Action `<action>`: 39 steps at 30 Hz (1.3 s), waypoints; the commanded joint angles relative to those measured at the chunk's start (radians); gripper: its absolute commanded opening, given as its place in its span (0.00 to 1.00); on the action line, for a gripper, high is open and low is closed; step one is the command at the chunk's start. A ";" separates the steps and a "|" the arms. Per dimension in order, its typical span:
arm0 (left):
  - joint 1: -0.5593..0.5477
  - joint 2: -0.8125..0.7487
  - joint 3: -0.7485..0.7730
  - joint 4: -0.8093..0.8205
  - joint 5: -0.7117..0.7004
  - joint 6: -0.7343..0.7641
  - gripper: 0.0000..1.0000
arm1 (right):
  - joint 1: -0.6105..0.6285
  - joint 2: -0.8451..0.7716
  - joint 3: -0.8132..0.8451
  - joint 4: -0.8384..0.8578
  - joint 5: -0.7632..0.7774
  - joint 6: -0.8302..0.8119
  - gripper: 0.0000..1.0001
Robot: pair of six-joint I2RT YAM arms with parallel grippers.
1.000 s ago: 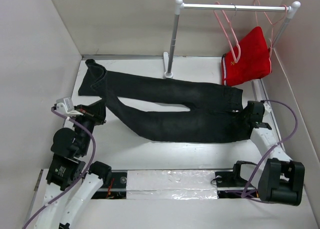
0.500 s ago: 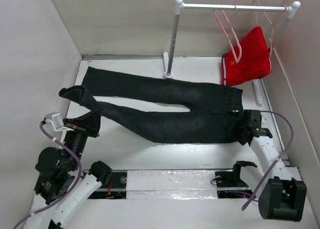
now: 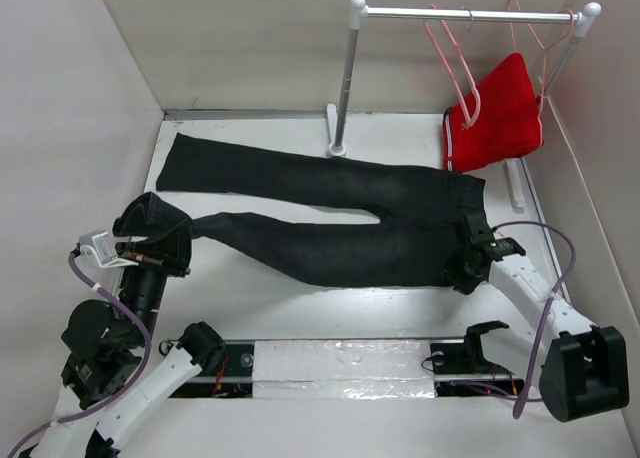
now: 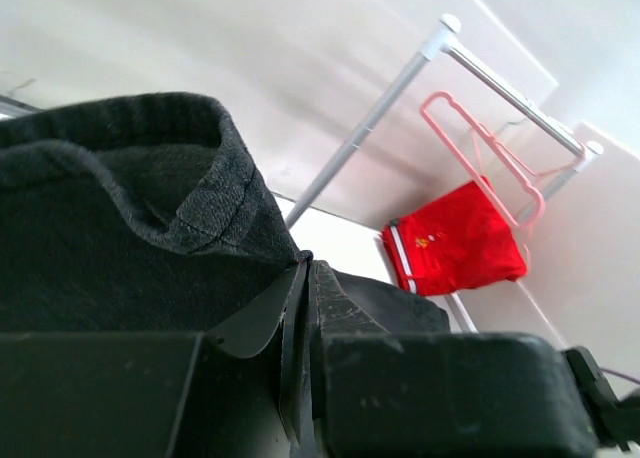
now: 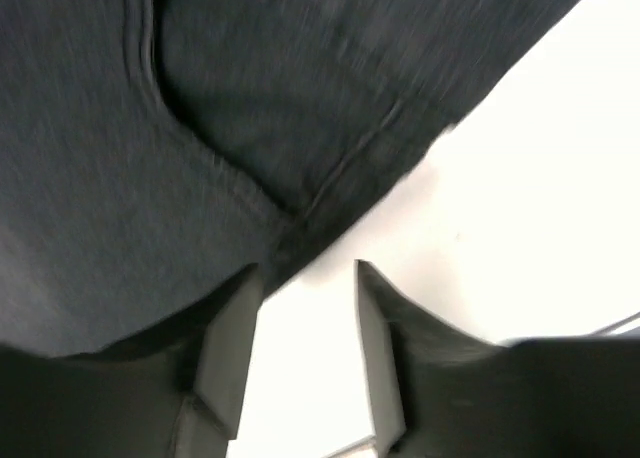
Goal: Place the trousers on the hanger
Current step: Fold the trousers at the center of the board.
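White tabletop (image 3: 300, 313) carries the trousers (image 3: 340, 213); left fingers (image 4: 252, 326) pinch 1 leg's hem, raised off it, while right fingers (image 5: 228, 358) stand parted beside the outer side edge, near the pocket.

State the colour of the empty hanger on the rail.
Pale pink hanger; clearest in the left wrist view.

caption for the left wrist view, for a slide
Left jaws shut on a trousers leg; hanger, shorts and rail behind.
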 commanded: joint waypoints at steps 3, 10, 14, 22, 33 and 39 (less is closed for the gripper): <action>-0.009 -0.010 0.033 0.045 -0.078 0.017 0.00 | 0.085 0.073 0.038 -0.045 0.028 0.122 0.46; -0.009 -0.010 0.023 0.044 -0.126 0.012 0.00 | 0.008 0.155 0.053 0.029 0.057 0.080 0.54; -0.009 -0.015 0.020 0.041 -0.161 0.007 0.00 | -0.051 0.175 0.067 0.041 0.097 0.045 0.46; -0.009 -0.010 0.015 0.038 -0.176 0.004 0.00 | -0.028 0.152 -0.007 0.193 0.146 0.117 0.35; -0.009 0.002 0.020 0.030 -0.193 0.000 0.00 | -0.039 0.026 -0.077 0.262 0.201 0.134 0.00; -0.009 0.034 0.047 -0.007 -0.325 -0.002 0.00 | -0.018 -0.310 -0.017 0.049 0.210 0.076 0.00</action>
